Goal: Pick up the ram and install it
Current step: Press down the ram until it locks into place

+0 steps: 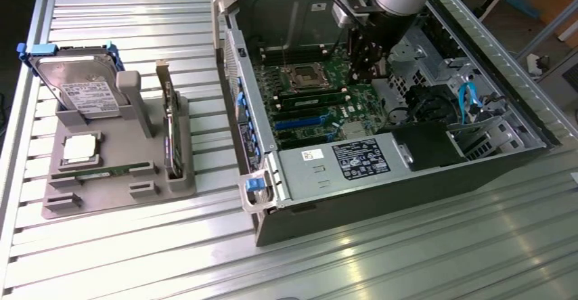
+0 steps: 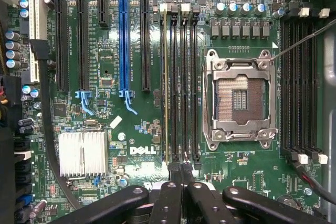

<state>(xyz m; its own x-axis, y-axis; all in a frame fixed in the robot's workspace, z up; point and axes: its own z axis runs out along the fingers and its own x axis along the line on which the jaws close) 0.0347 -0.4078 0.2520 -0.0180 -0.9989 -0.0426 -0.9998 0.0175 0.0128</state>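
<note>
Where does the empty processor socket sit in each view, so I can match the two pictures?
Exterior view: the processor socket is on the green board inside the open computer case, toward the far end of the board and on the exterior view's left part of it.
Wrist view: the processor socket is a silver frame between two banks of black memory slots.
Shared landmark: the blue card slot.
</note>
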